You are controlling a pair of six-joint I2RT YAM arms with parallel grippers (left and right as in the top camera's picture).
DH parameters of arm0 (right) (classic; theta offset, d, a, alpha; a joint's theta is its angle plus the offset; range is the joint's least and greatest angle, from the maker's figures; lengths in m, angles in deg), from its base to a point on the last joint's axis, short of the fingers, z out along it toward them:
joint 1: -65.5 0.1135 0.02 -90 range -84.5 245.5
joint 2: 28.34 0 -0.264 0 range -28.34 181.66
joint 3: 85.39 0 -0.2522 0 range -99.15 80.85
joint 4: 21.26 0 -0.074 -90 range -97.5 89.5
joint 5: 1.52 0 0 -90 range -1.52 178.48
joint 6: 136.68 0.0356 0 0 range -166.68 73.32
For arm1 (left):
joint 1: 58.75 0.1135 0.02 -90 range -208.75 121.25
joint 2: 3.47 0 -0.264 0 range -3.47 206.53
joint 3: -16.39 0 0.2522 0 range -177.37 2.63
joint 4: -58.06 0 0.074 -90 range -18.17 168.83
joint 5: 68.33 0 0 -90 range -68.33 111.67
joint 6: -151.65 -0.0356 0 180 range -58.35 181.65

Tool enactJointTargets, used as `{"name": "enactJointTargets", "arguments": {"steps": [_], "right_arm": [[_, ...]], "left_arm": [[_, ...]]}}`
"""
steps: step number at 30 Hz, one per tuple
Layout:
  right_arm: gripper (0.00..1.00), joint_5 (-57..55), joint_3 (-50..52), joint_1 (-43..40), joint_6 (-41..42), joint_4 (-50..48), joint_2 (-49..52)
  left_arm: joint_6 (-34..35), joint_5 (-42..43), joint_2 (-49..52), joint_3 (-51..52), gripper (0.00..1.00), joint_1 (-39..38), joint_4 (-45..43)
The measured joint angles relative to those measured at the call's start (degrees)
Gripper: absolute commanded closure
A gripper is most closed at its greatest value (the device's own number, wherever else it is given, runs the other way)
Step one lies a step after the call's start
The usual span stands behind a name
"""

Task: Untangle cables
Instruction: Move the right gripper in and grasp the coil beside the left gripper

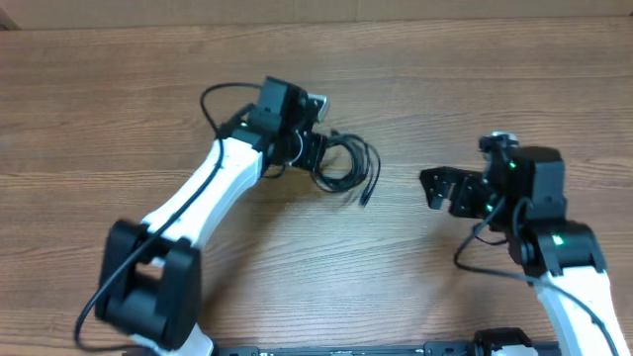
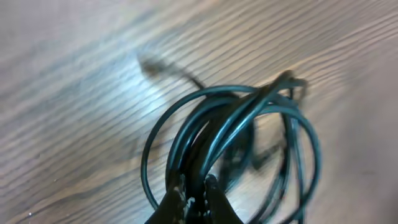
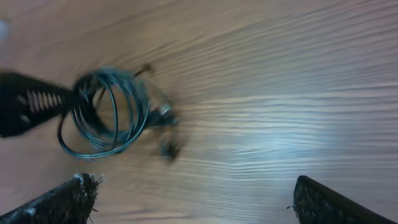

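The cables [image 1: 348, 161] are a small coil of thin black wire held in the air above the wooden table, with a plug tip hanging toward the right at the coil's lower edge. My left gripper [image 1: 315, 156] is shut on the coil's left side; in the left wrist view the strands [image 2: 236, 124] pass between the closed fingertips [image 2: 196, 193]. My right gripper [image 1: 435, 188] is open and empty, to the right of the coil and apart from it. The right wrist view shows the coil [image 3: 106, 118] at the far left with the left gripper's finger beside it.
A thicker black cord [image 1: 213, 99] loops off the left arm's wrist. Another arm cord [image 1: 475, 247] hangs by the right arm. The wooden table's far edge [image 1: 316, 22] runs along the top.
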Motion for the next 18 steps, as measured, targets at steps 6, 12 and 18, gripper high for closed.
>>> {"name": "enactJointTargets", "arguments": {"steps": [6,12,18], "right_arm": [[0.28,6.9,0.0,5.6,0.1,-6.6,7.6],[0.32,8.7,0.0,13.6,0.8,-15.6,13.3],[0.87,3.9,-0.1,17.3,6.2,-19.1,17.2]], "left_arm": [[2.1,4.3,-6.9,-1.7,0.96,0.0,3.1],[3.4,8.7,-7.3,-1.7,0.96,0.0,5.0],[4.3,12.2,-7.3,-1.7,0.96,0.0,5.8]]}}
